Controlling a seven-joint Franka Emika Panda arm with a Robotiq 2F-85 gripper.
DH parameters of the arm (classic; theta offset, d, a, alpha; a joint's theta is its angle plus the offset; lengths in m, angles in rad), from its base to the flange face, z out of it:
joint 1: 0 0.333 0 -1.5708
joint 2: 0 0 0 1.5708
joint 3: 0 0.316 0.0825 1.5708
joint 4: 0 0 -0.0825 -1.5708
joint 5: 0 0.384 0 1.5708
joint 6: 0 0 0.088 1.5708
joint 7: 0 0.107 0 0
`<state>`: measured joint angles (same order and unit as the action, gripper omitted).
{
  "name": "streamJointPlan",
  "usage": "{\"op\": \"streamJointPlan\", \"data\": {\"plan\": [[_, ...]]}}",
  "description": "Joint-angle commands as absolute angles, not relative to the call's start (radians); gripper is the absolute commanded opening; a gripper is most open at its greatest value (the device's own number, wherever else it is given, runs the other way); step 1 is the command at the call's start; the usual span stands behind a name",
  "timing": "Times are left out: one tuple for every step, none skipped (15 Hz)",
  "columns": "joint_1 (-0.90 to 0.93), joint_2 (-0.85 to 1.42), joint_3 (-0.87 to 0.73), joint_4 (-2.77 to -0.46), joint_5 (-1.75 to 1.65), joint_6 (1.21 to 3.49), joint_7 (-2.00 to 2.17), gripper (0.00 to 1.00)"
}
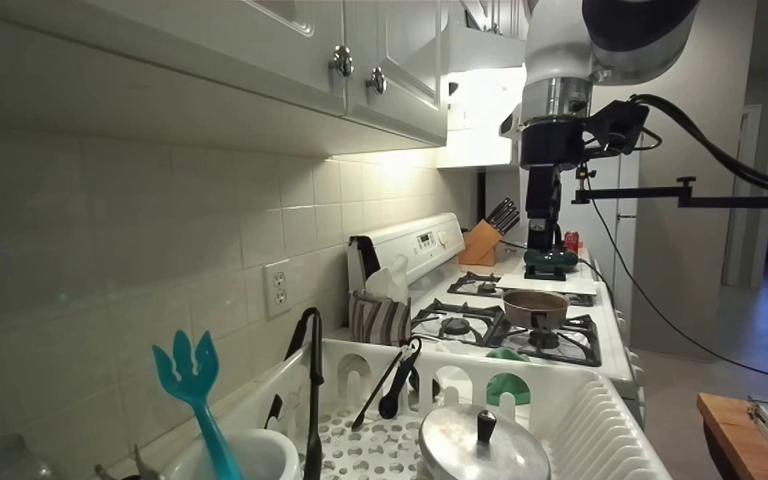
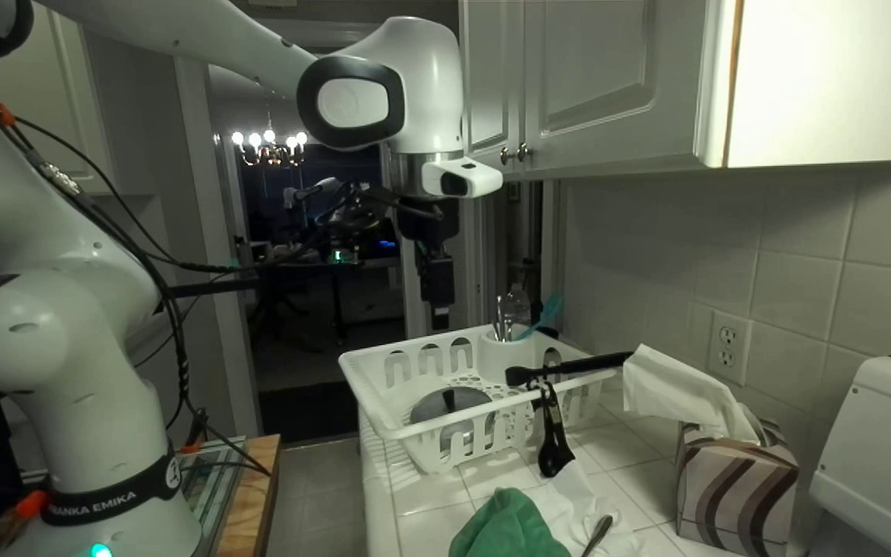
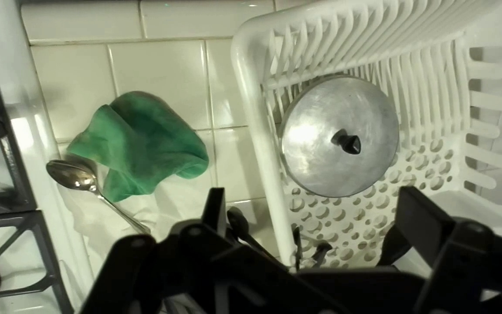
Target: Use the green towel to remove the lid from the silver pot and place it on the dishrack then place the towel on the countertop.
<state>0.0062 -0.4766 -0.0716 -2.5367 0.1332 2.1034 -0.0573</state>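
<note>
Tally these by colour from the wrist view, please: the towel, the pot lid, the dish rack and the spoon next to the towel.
Green: 1, the towel
Silver: 2, the pot lid and the spoon
White: 1, the dish rack
Total: 4

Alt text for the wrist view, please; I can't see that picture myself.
Silver lid with a black knob sitting in the white dishrack, seen past the open gripper at the bottom of the picture. To the left, a crumpled green towel lies on the tiled countertop beside a metal spoon, with the stove along the left edge.
</note>
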Motion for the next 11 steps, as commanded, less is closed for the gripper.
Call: {"op": "streamJointPlan", "data": {"plan": [[0.046,-0.537,-0.07,-2.592,0.167,2.121,-0.15,1.0],[0.057,-0.54,-0.068,-2.596,0.169,2.121,-0.166,1.0],[0.068,-0.545,-0.065,-2.602,0.172,2.119,-0.178,1.0],[0.078,-0.549,-0.065,-2.609,0.18,2.123,-0.191,1.0],[0.055,-0.505,-0.061,-2.569,0.153,2.104,-0.154,1.0],[0.064,-0.509,-0.059,-2.573,0.158,2.104,-0.162,1.0],[0.068,-0.511,-0.058,-2.576,0.158,2.105,-0.166,1.0],[0.069,-0.514,-0.058,-2.579,0.158,2.106,-0.168,1.0],[0.069,-0.516,-0.058,-2.582,0.158,2.107,-0.169,1.0],[0.07,-0.517,-0.058,-2.584,0.158,2.108,-0.17,1.0],[0.07,-0.518,-0.058,-2.585,0.158,2.108,-0.17,1.0]]}}
